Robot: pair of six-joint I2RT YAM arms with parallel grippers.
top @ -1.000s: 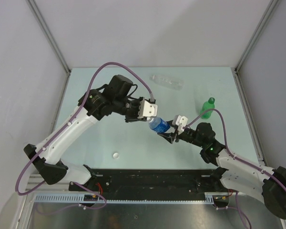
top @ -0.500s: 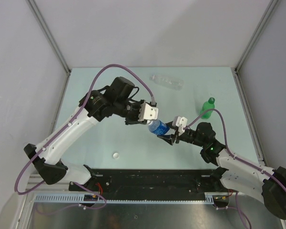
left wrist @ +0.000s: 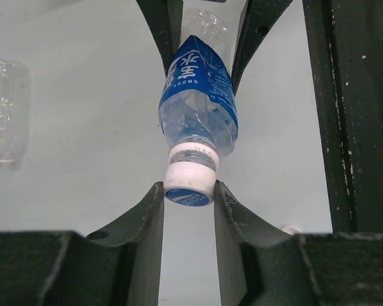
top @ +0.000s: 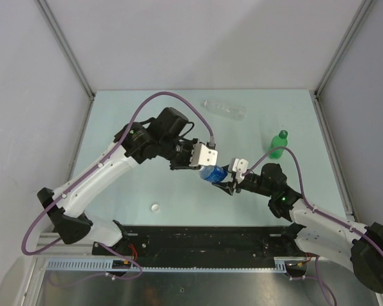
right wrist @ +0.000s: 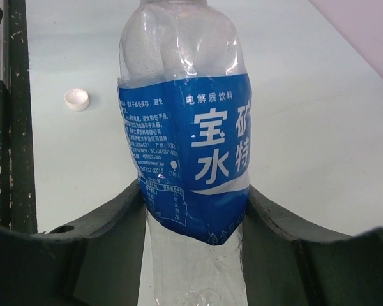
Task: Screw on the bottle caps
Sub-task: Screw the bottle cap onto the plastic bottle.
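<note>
A loose white cap (top: pixel 155 207) lies alone on the table (top: pixel 115 121), near my edge, left of centre. The left arm (top: pixel 102 169) rises from its base, bends at the elbow and reaches rightward to mid-table. The left gripper (left wrist: pixel 189 194) pinches the fitted white cap (left wrist: pixel 190 182), which sits on the neck of the blue-label bottle (right wrist: pixel 185 127), with one finger (left wrist: pixel 150 213) on each side.

That bottle hangs above the table centre. Its long axis runs between the two grippers, cap end toward the left one. I cannot tell whether anything is inside.

Farther back, the unlabelled bottle (top: pixel 223 108) lies on its side. The right gripper (right wrist: pixel 195 191) clamps the blue-label bottle's body at the label's lower edge. To the right, the green bottle (top: pixel 278 143) stands upright and capped. The right arm (top: pixel 319 220) stretches low from the near right corner.
</note>
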